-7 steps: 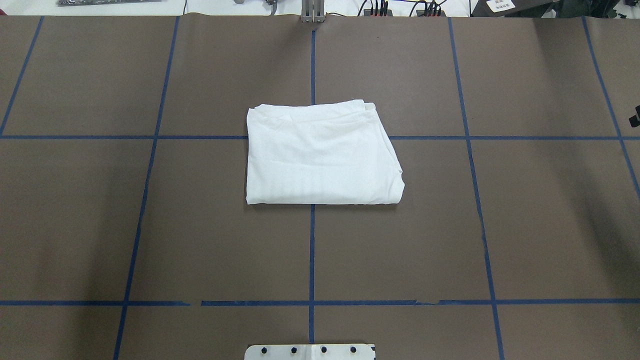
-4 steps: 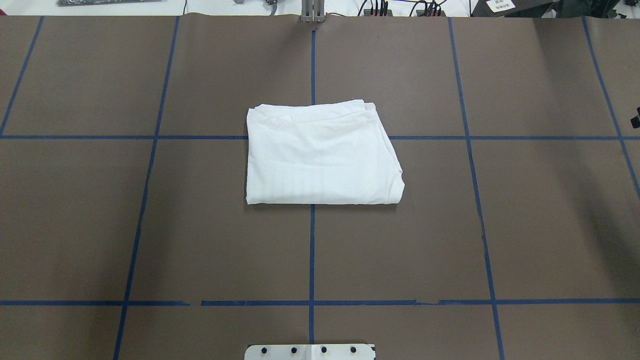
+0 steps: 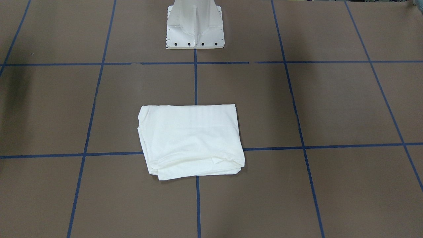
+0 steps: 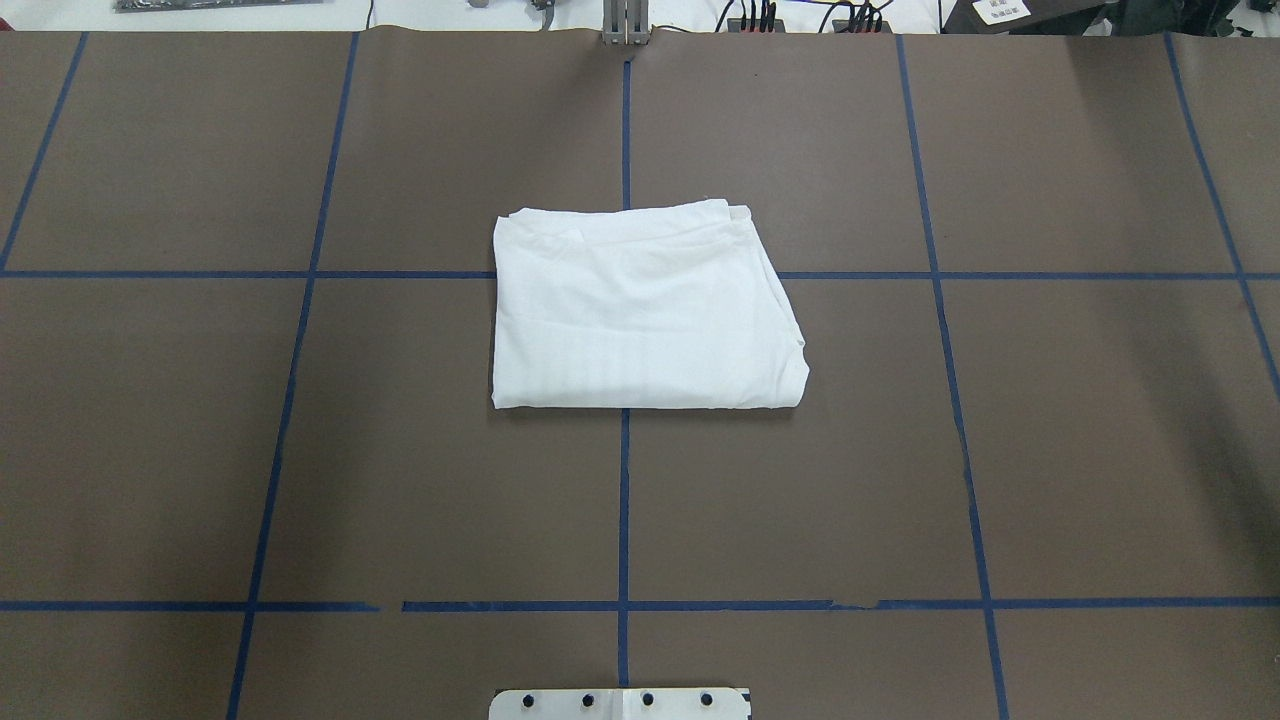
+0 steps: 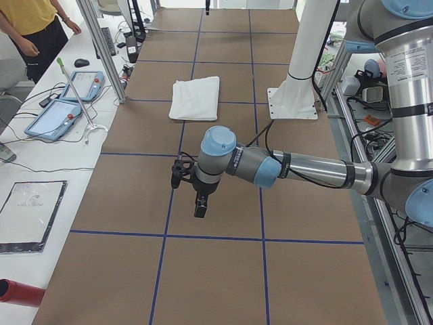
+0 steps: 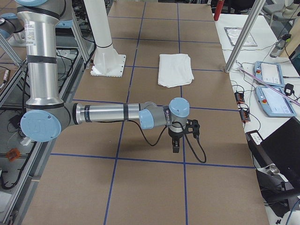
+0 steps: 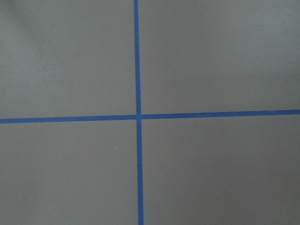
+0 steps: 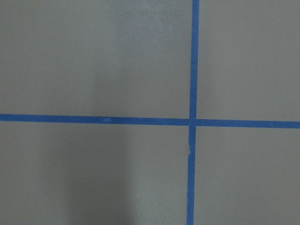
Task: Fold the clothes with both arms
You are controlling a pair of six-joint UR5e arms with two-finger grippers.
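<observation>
We see the T-shirt (image 4: 645, 305) folded into a neat white rectangle mid-desk (image 4: 1050, 450), lying over a crossing of blue tape lines (image 4: 622, 500). The left claw (image 5: 200, 208) and right claw (image 6: 176, 147) hang well apart from it, near opposite ends. Whether either is clenched or released, we cannot tell.

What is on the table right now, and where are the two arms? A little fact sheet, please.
Shirt: white T-shirt, folded into a flat rectangle at the middle of the table, lying where blue tape lines cross.
Left gripper: hangs over bare table, far from the shirt; open or shut, cannot tell.
Right gripper: likewise, toward the table's other end.
Touching the shirt: nothing.
Also there: white stand base; a person beside the table.
</observation>
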